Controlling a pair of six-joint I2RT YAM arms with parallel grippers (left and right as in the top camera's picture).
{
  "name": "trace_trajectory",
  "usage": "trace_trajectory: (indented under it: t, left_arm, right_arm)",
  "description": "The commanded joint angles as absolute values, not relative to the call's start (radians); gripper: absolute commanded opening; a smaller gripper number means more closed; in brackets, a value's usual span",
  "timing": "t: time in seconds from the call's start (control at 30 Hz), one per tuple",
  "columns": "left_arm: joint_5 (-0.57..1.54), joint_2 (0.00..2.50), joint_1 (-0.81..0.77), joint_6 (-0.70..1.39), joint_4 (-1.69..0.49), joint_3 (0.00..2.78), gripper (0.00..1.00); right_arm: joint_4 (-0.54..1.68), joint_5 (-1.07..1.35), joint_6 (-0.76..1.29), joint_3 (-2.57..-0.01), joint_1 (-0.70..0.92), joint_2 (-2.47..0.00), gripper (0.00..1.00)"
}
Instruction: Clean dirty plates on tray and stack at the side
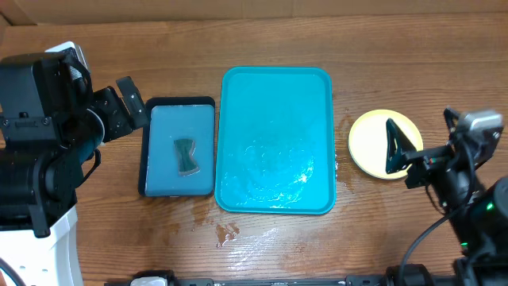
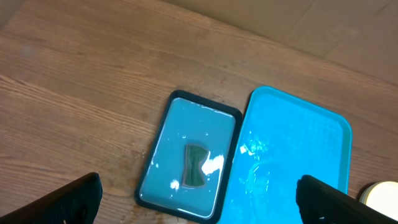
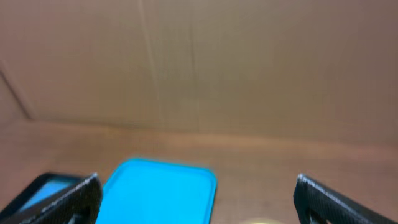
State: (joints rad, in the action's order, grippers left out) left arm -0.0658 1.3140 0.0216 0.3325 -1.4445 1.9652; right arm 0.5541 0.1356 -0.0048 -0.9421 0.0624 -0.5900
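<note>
Shows the right hand (image 1: 394,147) spread wide above the one plate (image 1: 367,139) in sight, yellow-green, lying on the wooden surface (image 1: 119,238) just right of the teal tray (image 1: 274,119); cannot tell whether others lie beneath it. Shows the left hand (image 1: 133,99) spread wide too, just left of one smaller dark-rimmed tray (image 1: 163,135) carrying one dark sponge (image 1: 186,155). Places the single teal tray, wet and glistening, between that smaller one and the plate.

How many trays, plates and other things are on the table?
Trays: 2, a large bright teal rectangular plastic tray and a smaller dark-rimmed blue tray
Plates: 1 showing, a yellow round plastic plate
Pads: 1, a dark green bow-shaped pad
Total: 4
</note>
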Motion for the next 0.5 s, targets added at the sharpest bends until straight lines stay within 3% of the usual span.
trace_trajectory:
  t: [0.0,0.27,0.47]
  left_arm:
    - [-0.081,1.316,0.022,0.317,-1.444,1.971,1.00]
    - [-0.081,1.316,0.022,0.317,-1.444,1.971,1.00]
    - [-0.081,1.316,0.022,0.317,-1.444,1.971,1.00]
  right_arm:
    - [0.428,0.217,-0.006,-0.686,0.001,-0.455,0.99]
    - [0.098,0.272,-0.004,-0.238,-0.008,-0.179,1.00]
    - [-0.043,0.271,-0.004,-0.051,-0.006,-0.004,1.00]
